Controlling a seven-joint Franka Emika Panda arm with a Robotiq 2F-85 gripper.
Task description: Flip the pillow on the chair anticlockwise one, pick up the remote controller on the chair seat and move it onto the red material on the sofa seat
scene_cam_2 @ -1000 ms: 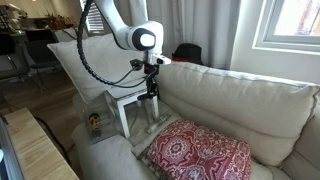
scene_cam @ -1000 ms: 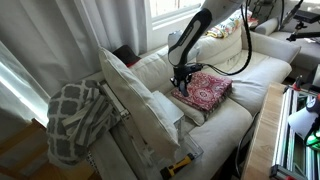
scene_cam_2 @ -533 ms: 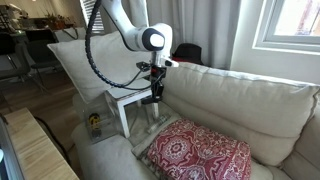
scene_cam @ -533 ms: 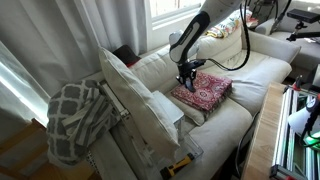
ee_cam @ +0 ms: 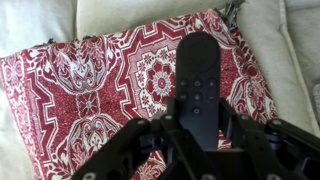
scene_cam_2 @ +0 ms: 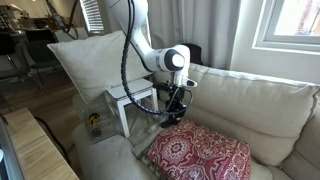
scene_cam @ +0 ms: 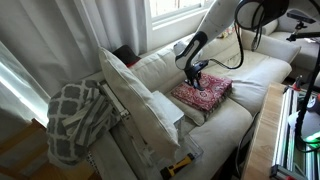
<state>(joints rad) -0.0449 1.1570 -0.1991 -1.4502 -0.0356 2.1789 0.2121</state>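
Dark fingers (ee_cam: 165, 140) of my pincer (ee_cam: 200, 138) clamp the near end of the remote controller (ee_cam: 201, 85). The slim handset juts out ahead of the jaws with its buttons facing the wrist camera. Directly beneath the pincer lies the red material (ee_cam: 90, 95), its pale pattern filling most of the wrist view. I cannot tell whether the handset touches the cloth. Beyond the cloth, past the handset's tip, is the sofa (ee_cam: 35, 25) and its cream seat. In both exterior views the arm (scene_cam_2: 135, 30) sweeps in from above, cable looping alongside, with the wrist turned to point the pincer down at a slant over the cloth. Well apart from the pincer, the pillow (scene_cam: 135, 95) stands upright on the chair (scene_cam: 168, 112). A lattice-patterned blanket (scene_cam: 78, 120) hangs beyond it.
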